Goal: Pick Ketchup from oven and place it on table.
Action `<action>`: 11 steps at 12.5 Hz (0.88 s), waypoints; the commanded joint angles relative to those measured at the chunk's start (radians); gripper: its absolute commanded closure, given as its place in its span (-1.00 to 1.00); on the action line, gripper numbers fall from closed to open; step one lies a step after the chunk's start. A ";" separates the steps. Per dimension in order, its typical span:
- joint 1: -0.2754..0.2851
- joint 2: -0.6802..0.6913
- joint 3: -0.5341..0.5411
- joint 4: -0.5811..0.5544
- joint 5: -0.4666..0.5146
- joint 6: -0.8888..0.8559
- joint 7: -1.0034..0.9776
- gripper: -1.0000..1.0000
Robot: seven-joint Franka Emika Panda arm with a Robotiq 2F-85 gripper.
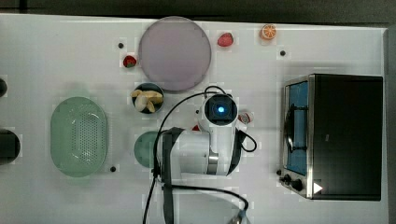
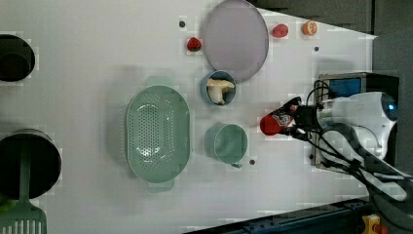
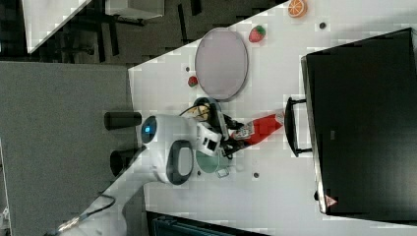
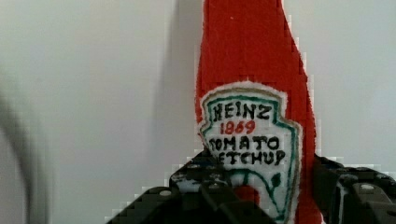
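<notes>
We are carrying the ketchup away from the oven, with the put-down on the bench still to do.

Our tool is clamped on the ketchup bottle at its label end. In the left view the bottle hangs over the white bench, between the small green cup and the oven. Next we judge a lowering onto bare bench, then letting go. The arm reaches out with its wrist bent downward.

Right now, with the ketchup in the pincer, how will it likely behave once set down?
The ketchup looks felt-like with a stitched label, so probably soft, light and grippy. It is tall and narrow, so it may tip. The pincer holds it over the table.
</notes>
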 commanded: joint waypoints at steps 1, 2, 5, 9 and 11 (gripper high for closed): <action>0.004 -0.038 -0.003 0.004 -0.005 0.027 0.037 -0.01; 0.004 -0.041 -0.003 0.007 -0.005 0.027 0.037 -0.01; 0.004 -0.046 -0.002 0.005 -0.005 0.028 0.037 -0.48; 0.006 -0.167 0.003 0.072 -0.004 -0.091 0.037 -1.00; 0.006 -0.240 0.003 0.147 -0.004 -0.217 0.037 -1.00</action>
